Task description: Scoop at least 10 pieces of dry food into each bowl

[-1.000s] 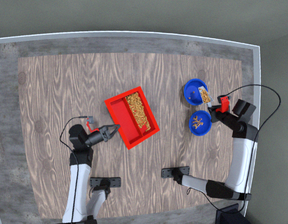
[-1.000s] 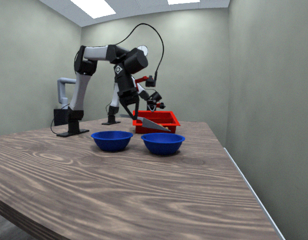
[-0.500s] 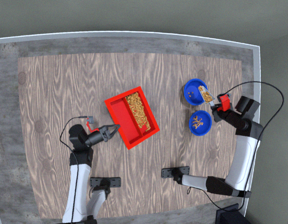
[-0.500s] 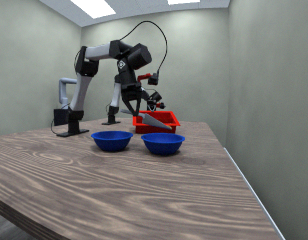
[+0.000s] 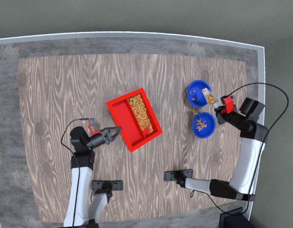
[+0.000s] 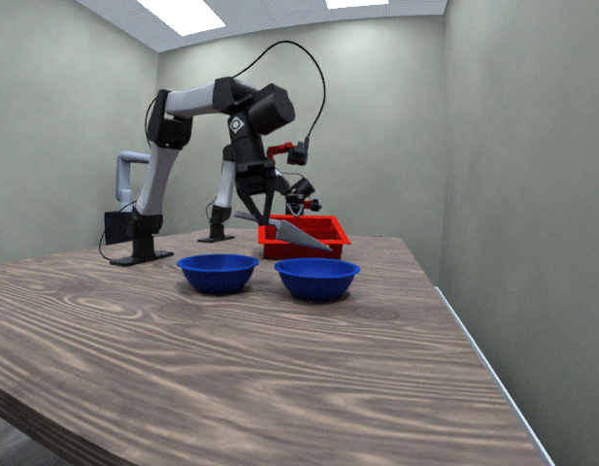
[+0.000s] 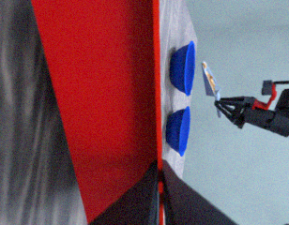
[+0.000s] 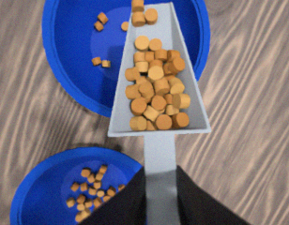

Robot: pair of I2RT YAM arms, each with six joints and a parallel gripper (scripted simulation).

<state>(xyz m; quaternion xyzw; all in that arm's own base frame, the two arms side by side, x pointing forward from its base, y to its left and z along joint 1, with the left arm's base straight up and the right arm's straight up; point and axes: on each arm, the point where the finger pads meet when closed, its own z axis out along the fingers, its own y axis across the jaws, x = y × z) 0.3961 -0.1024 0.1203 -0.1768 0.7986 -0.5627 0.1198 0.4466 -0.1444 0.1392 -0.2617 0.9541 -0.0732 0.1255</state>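
At the upper right of the top view, I have the scoop point(image 5: 213, 96) point(image 6: 299, 237) point(image 7: 208, 81) point(image 8: 159, 89) tipped lip-down over the far bowl point(image 5: 198, 93) point(image 6: 316, 279) point(image 7: 183, 68) point(image 8: 57, 77) — my right gripper point(image 5: 218, 111) point(image 6: 263, 220) point(image 7: 215, 100) point(image 8: 160, 173) clamped on its handle — so pieces slide inside the rim. Roughly five lie there; the near bowl point(image 5: 204, 123) point(image 6: 217, 274) point(image 7: 178, 131) point(image 8: 38, 183) looks past ten, so I'd pour on gently. Left of centre, my left gripper's point(image 5: 120, 128) point(image 7: 159, 171) jaws are closed at the wall of the box point(image 5: 135, 120) point(image 6: 304, 250) point(image 7: 107, 94), probably to steady it.
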